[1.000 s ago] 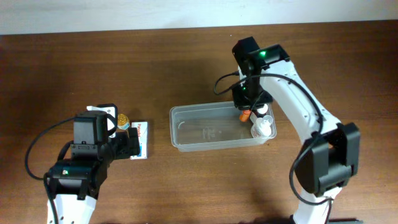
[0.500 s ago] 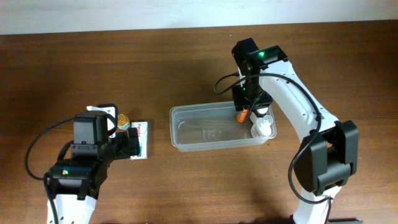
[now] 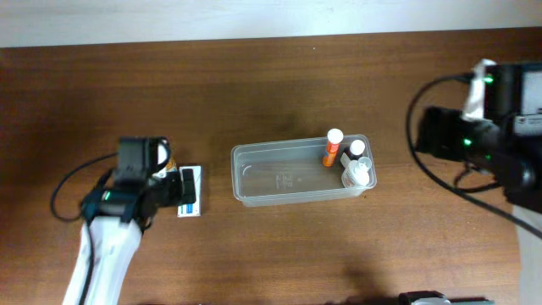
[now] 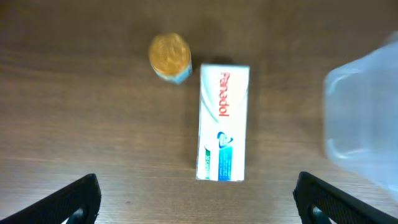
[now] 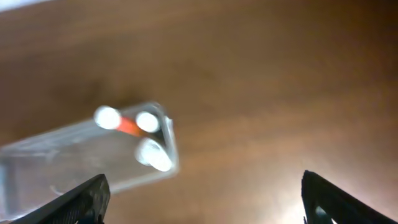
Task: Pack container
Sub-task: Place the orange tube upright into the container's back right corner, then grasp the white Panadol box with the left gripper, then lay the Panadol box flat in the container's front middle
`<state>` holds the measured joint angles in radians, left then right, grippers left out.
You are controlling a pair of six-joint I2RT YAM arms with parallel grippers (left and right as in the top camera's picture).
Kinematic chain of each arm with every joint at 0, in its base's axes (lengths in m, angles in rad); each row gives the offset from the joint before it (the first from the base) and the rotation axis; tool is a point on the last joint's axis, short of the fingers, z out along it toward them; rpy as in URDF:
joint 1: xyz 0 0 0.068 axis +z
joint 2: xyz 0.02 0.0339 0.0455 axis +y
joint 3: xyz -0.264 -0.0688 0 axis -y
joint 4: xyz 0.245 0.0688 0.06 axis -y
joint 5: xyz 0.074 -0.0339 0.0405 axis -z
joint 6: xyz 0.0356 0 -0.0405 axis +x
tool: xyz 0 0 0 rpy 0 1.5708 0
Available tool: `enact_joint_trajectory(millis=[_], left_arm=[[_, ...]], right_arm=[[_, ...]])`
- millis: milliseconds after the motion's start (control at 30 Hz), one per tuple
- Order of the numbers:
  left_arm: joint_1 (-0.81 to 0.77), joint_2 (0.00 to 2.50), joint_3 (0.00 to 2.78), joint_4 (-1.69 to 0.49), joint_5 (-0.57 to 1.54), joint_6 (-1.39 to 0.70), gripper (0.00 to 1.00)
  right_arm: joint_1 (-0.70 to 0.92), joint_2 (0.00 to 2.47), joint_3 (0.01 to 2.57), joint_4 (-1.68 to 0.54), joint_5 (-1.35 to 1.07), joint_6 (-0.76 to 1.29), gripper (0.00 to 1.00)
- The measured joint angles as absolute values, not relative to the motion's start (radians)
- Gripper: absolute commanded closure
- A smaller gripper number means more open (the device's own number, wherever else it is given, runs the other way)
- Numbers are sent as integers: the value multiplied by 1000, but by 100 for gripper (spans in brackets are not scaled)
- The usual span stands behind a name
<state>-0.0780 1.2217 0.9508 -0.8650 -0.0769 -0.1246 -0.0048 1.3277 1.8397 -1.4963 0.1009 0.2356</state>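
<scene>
Right fingers (image 5: 87, 199), spread empty, withdrawn from container (image 3: 279, 178), orange bottle (image 3: 330, 151) left inside; left fingers (image 4: 74, 199), spread empty, over Panadol box (image 4: 222, 121)

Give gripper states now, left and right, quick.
Left gripper: open, empty, over the Panadol box.
Right gripper: open, empty, off to the side of the container.

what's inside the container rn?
In the container, three small bottles at its right end: an orange bottle with a white cap, a black bottle with a white cap and a white bottle. The rest is bare. Anything under them is hidden.
</scene>
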Motion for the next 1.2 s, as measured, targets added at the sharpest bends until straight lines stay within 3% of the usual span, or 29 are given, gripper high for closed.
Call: enact_joint_trajectory(millis=[167, 433, 500, 533, 633, 733, 1067, 1200], left_arm=[[-78, 1491, 952, -759, -51, -129, 0], [-78, 1766, 976, -681, -19, -133, 1], [-78, 1777, 987, -688, -22, -133, 11], [-78, 1778, 988, -688, -23, -133, 25], [-77, 1779, 990, -686, -24, -136, 50], [-77, 1779, 990, -685, -24, -136, 57], [-102, 1753, 1002, -752, -11, -139, 59], [-193, 1601, 1071, -787, -9, -131, 58]], right_arm=[[-99, 1397, 1797, -1515, 81, 236, 10], [-106, 1407, 1779, -1513, 63, 234, 10], [-106, 1407, 1779, -1513, 63, 233, 10], [-106, 1407, 1779, -1512, 62, 233, 10], [-106, 1408, 1779, -1512, 62, 233, 10], [-106, 1410, 1779, -1512, 62, 233, 10], [-106, 1411, 1779, -1513, 62, 233, 10], [-106, 1411, 1779, -1512, 62, 231, 10]])
